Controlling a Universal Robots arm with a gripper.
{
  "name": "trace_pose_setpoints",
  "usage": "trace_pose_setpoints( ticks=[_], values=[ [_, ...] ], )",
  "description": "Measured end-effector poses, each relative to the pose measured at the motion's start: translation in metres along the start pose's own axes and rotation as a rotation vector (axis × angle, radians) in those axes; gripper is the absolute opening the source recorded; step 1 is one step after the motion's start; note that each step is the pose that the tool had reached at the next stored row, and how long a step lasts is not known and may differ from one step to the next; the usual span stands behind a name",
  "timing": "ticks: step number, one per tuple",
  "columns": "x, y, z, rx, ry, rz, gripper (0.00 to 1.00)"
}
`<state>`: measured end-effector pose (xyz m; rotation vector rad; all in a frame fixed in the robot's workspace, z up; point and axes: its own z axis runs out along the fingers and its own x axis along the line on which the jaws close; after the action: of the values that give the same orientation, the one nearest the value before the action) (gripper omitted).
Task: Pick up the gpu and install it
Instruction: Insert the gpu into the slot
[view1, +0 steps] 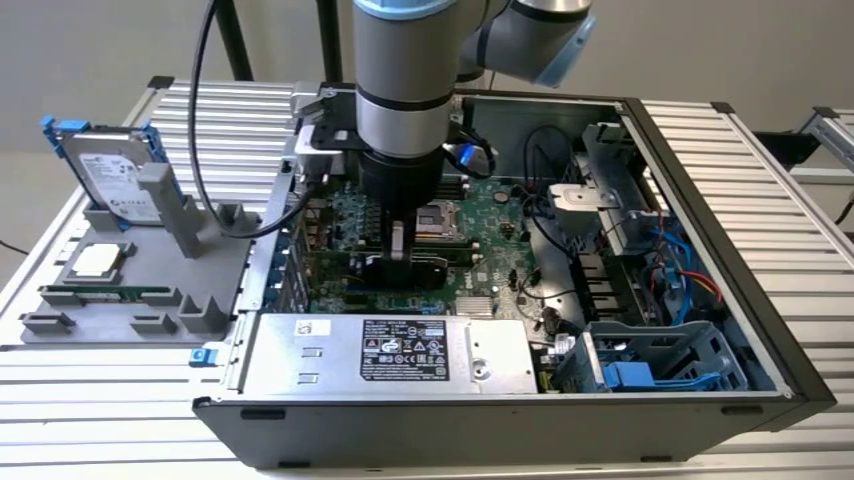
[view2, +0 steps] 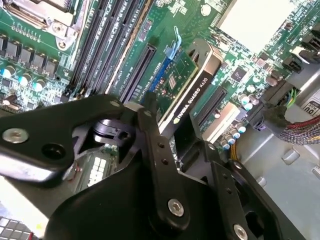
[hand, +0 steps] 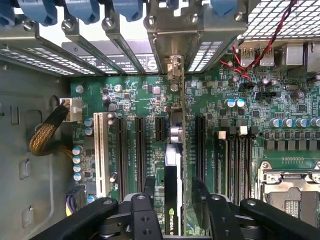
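Gripper open around the gpu, card standing upright over the motherboard slots, inside the open computer case.

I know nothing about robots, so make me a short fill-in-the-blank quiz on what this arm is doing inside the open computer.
1. The black two-fingered gripper is open around the green circuit-board card with the black cooler, the ____.
2. The card stands on ____ above the green motherboard, among its long black slots.
3. In the exterior view, the silver hard drive with a blue frame stands ____ the open grey computer case, on a grey holder.

Missing words: gpu; edge; outside
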<state>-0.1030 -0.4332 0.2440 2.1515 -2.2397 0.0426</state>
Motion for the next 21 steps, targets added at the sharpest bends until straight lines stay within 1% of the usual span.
trace_pose_setpoints(
  ticks=[1,10,11,12,21],
  values=[
    [0.0001,0.0001,-0.003,0.0,-0.0001,0.001,1.0],
    [0.0019,0.0003,-0.0431,0.0,-0.0002,0.001,1.0],
    [0.002,0.0003,-0.0441,0.0001,-0.0001,0.001,1.0],
    [0.002,0.0003,-0.0444,0.0002,-0.0004,0.001,0.0],
    [0.0021,0.0003,-0.0477,0.0001,-0.0004,0.001,0.0]
  ],
)
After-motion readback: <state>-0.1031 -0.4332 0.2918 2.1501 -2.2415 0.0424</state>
